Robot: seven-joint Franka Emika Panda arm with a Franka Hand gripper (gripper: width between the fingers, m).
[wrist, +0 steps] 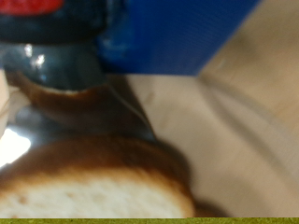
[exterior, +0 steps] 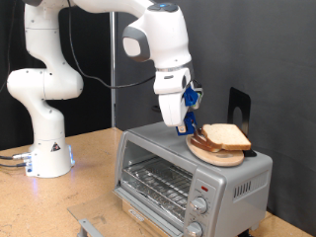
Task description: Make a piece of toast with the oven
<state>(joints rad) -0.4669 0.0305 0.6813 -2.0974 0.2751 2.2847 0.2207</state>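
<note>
The silver toaster oven point(exterior: 188, 180) stands at the exterior view's lower right, with its wire rack showing through the open front and two knobs at its right. On its top sits a round wooden plate point(exterior: 209, 153) with stacked bread slices point(exterior: 227, 135). My gripper point(exterior: 186, 124), with blue fingers, hangs just above the oven top at the plate's left edge, close to the bread. The wrist view is blurred. It shows a blue finger point(wrist: 177, 37) and a bread slice point(wrist: 93, 196) with a brown crust very near. Something is held between the fingers.
The arm's white base point(exterior: 47, 148) stands on the wooden table at the exterior view's left. A black stand point(exterior: 238, 107) rises behind the plate. A grey metal piece point(exterior: 91, 225) lies at the bottom edge in front of the oven.
</note>
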